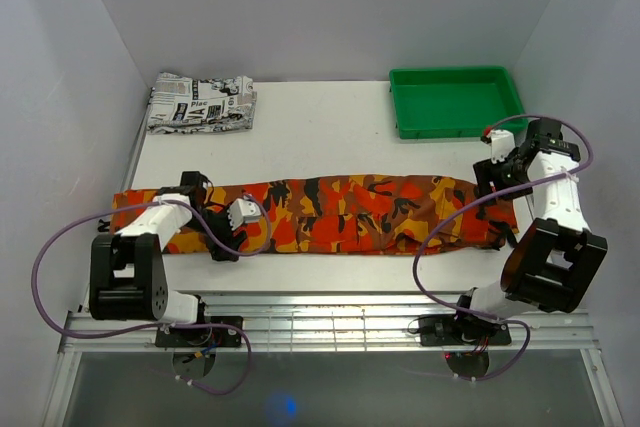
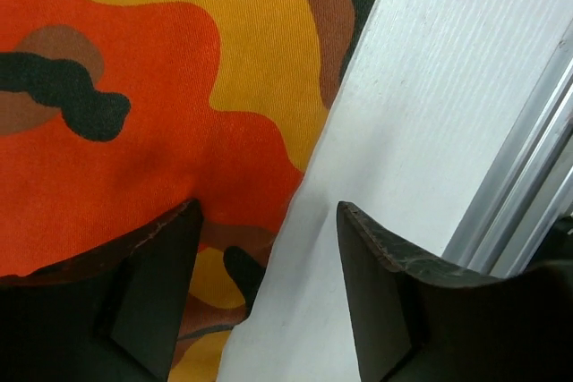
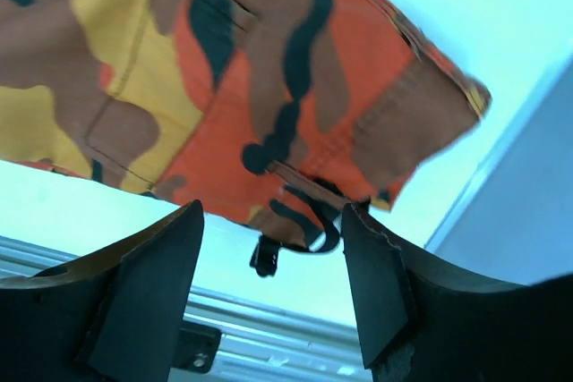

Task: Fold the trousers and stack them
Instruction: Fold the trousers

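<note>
Our left hand [image 2: 269,212] and right hand [image 3: 270,212] are open, holding nothing. The trousers [image 1: 340,212] lie flat just below them on the worktop [image 1: 320,127], ready for folding.

1 high rear view, 2 close wrist views, all sharing trousers [image 1: 350,212]

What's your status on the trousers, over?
Left gripper open over near edge of trousers, empty. Right gripper open by right end, empty. Trousers flat, one long strip. Nothing on them; newsprint garment, green tray at far edge.
</note>
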`<state>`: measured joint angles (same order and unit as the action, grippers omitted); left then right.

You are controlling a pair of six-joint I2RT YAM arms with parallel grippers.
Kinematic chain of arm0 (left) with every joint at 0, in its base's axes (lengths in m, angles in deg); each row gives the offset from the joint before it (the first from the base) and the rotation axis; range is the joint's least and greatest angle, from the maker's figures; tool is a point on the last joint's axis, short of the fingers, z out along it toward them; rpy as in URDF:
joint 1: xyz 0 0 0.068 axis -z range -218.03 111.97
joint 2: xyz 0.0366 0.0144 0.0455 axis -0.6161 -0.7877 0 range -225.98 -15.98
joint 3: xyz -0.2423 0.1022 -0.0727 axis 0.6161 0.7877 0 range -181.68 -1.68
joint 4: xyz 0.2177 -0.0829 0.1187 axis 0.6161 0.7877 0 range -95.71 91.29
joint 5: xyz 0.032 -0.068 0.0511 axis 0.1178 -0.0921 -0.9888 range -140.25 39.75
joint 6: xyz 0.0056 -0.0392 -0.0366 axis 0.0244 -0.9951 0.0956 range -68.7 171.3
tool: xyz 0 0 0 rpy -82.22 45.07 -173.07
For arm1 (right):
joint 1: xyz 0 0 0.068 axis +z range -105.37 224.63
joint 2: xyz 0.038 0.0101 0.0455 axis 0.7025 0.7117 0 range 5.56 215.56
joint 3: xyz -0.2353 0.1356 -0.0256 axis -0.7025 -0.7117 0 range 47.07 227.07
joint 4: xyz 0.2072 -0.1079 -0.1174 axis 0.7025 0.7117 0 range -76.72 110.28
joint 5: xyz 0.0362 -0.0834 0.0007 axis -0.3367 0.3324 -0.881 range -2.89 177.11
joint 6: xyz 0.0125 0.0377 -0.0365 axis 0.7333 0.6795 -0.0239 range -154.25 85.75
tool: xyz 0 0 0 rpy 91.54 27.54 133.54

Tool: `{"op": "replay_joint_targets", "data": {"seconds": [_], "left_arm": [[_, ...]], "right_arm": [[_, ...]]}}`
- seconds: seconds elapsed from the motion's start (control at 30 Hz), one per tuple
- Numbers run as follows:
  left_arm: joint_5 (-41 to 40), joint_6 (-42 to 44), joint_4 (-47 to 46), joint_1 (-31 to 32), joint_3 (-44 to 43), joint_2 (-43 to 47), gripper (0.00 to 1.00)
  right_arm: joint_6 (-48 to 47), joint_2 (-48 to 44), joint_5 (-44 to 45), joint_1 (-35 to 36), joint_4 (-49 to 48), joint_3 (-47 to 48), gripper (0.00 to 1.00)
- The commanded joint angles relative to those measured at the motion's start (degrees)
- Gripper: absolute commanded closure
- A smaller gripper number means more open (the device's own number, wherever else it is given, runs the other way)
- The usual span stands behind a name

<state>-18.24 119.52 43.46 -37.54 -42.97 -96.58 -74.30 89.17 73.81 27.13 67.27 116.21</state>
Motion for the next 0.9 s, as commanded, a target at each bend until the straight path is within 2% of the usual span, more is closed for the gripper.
{"op": "replay_joint_targets", "data": {"seconds": [0.0,0.13,0.2,0.37,0.6,0.73,0.87], "left_arm": [[3.5,-1.3,0.3,-0.3,-2.3,3.8,0.24],[9.6,-7.6,2.2,-0.3,-7.6,6.4,0.21],[12.4,-9.9,2.1,-0.2,-10.0,8.3,0.19],[12.0,-17.0,-2.3,-0.3,-10.8,9.4,0.13],[9.4,-18.6,-3.4,-0.3,-11.5,2.7,0.13],[8.8,-17.6,-5.0,-0.2,-8.4,1.4,0.13],[8.2,-17.4,-7.6,-0.2,-5.9,0.8,0.13]], "right_arm": [[9.6,-1.5,7.9,-0.9,1.4,0.9,0.30],[15.0,-1.0,12.9,-1.1,-1.3,-4.0,0.30],[16.1,-0.7,11.3,-2.8,-1.6,-5.3,0.30],[20.5,-1.2,10.2,-4.6,-3.6,-9.7,0.28],[21.2,-1.6,11.5,-6.9,-8.5,-13.1,0.22],[18.7,-0.6,11.1,-8.4,-9.6,-13.5,0.19],[16.1,0.6,8.0,-9.3,-9.9,-15.0,0.11]]}}
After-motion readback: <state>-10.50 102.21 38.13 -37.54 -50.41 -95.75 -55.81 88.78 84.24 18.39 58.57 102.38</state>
